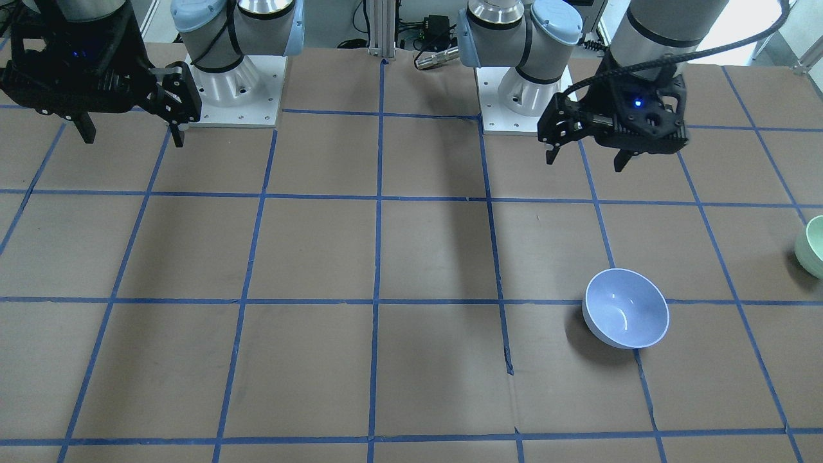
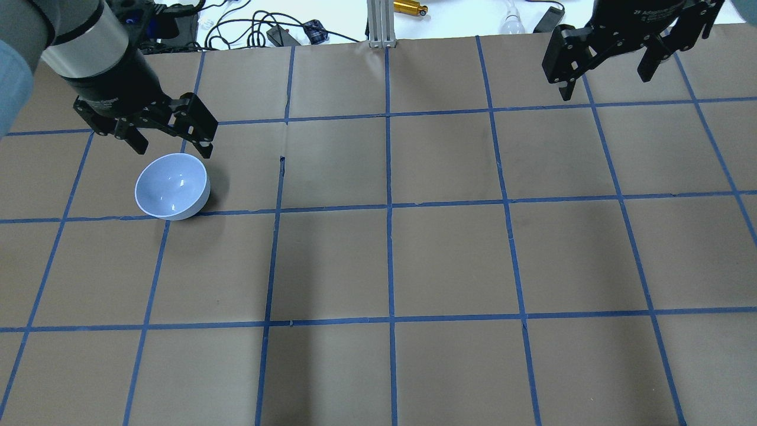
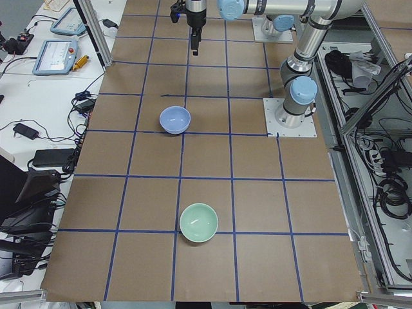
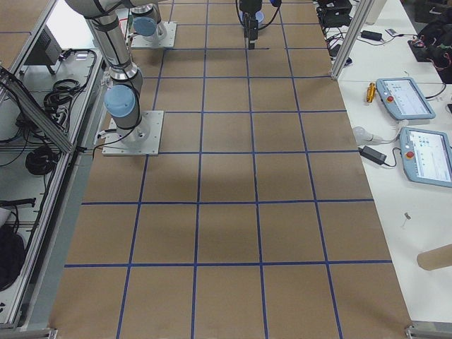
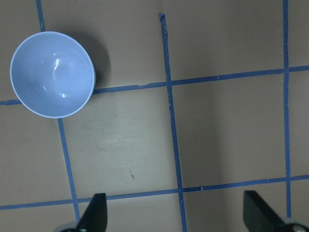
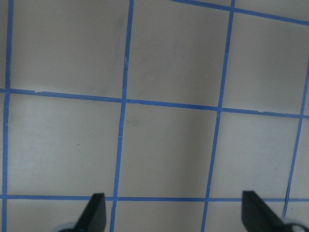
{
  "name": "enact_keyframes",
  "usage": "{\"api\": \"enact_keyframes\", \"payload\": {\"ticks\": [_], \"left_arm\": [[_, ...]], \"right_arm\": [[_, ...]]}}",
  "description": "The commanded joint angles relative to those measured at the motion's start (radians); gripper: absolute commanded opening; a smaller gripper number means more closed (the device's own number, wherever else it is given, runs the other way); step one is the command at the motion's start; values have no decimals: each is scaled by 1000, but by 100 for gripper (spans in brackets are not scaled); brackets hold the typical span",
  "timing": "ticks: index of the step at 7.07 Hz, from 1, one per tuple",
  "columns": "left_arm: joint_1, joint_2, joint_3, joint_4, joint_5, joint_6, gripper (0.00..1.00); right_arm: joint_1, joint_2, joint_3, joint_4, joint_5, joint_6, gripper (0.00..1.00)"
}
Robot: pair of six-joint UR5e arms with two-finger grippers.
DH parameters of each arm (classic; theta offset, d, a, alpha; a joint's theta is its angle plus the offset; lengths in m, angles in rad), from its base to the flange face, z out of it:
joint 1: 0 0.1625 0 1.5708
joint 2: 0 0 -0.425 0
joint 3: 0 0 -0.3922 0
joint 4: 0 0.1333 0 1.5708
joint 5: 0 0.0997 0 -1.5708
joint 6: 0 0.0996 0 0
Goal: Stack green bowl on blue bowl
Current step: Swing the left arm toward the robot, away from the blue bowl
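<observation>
Beginning from the table's (image 1: 321, 257) end on the robot's left, the green bowl (image 3: 198, 222) is standing upright and empty on the brown surface, across one of the blue tape lines (image 1: 375, 257). In the front-facing view it is showing only partly at the edge. Further along the table, well apart from it, the blue bowl (image 2: 172, 186) is also standing upright and empty, beside a crossing of the tape lines. The left gripper (image 1: 585, 161) is hanging in the air above the table, on the robot's side of the blue bowl. Its jaws are standing wide apart and are holding nothing. In the left wrist view the blue bowl is lying toward the upper left corner, not between the two fingers. At the far end, on the robot's right side, the right gripper (image 2: 604, 86) is hanging above bare table, well apart from both bowls. Its jaws are also spread wide with nothing between them, and its wrist camera is showing only brown surface and tape lines below.
</observation>
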Motion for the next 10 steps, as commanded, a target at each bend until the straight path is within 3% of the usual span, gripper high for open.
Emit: {"api": "enact_keyframes", "payload": {"ticks": [1,7,10], "left_arm": [[117,4,3,-3,51,213,100],[412,-32,-3,11,67,696,100],[667,-82,-9,58,75,1065,100]], "right_arm": [[-1,0,0,0,0,0,100],[1,0,0,0,0,0,100],[1,0,0,0,0,0,100]]}}
